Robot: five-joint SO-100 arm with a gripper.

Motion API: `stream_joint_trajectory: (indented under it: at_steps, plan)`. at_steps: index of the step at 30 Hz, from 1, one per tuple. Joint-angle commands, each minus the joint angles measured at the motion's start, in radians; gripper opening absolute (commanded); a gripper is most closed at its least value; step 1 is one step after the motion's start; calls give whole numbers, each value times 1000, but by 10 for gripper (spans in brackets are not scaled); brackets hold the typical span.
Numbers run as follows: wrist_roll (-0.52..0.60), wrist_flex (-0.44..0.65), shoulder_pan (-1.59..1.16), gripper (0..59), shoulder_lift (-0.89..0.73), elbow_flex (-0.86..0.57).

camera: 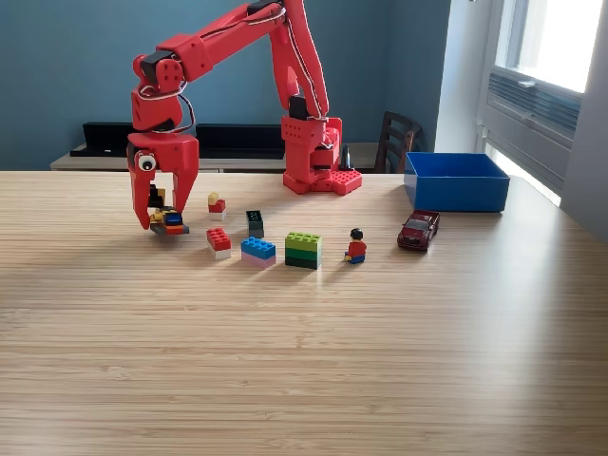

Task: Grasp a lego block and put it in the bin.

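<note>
The red arm's gripper (163, 220) is at the exterior view's left, its jaws clamped on a small multicolour block stack (166, 221) just above the tabletop (304, 361). The bin (456, 180) stands far right, well apart.

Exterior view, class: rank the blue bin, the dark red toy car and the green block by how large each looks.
1. blue bin
2. green block
3. dark red toy car, close to the block, so those two are uncertain.
</note>
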Motion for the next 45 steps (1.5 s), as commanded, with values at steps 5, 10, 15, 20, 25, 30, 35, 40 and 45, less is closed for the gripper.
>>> stream_joint_trajectory:
  at_steps: [5,10,15,20,25,30,35,40,45]
  plan:
    - [-11,192,8,1,37,-403]
    - [-44,365,-77,1,37,-609]
    - [-72,529,-245,1,37,-686]
    - [-80,664,-449,1,37,-698]
    - [-61,727,-646,1,38,-692]
    - [-52,729,-825,1,40,-670]
    - [-21,730,-1011,1,41,-607]
    - [23,727,-1250,1,156,-485]
    - [49,727,-1485,1,313,-385]
